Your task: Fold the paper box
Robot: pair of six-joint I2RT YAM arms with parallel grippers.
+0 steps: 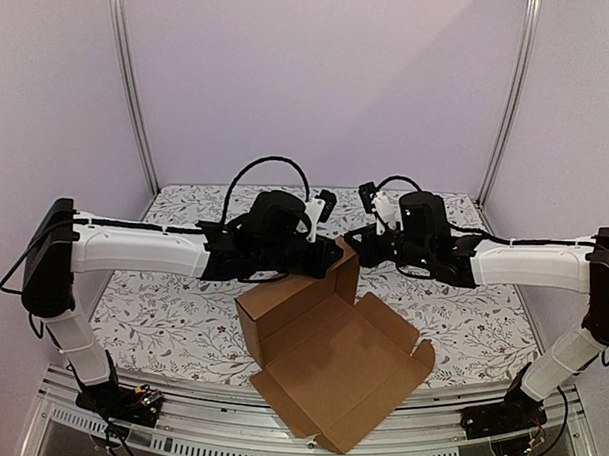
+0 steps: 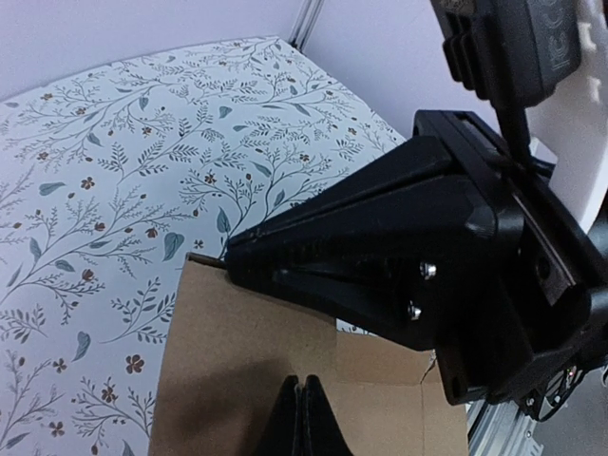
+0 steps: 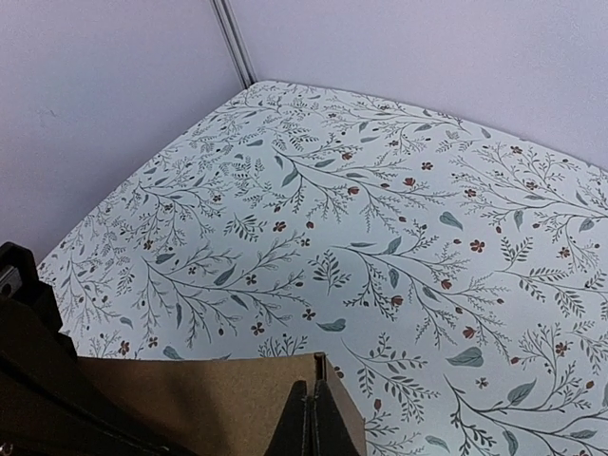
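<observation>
The paper box (image 1: 330,361) is a brown cardboard sheet lying half open in the middle of the table, with its back wall (image 1: 300,291) standing upright. Both grippers meet at that wall's top right corner. My left gripper (image 1: 331,257) is shut, and in the left wrist view its tips (image 2: 303,385) rest against the cardboard (image 2: 237,342). My right gripper (image 1: 354,242) is also shut. In the right wrist view its tips (image 3: 312,391) sit at the corner of the wall (image 3: 209,399). Nothing shows between either pair of fingers. The right gripper's black body (image 2: 427,247) fills much of the left wrist view.
A floral tablecloth (image 1: 171,313) covers the table. Pale walls and two metal posts (image 1: 134,92) (image 1: 509,105) close off the back. A slotted metal rail (image 1: 277,437) runs along the near edge between the arm bases.
</observation>
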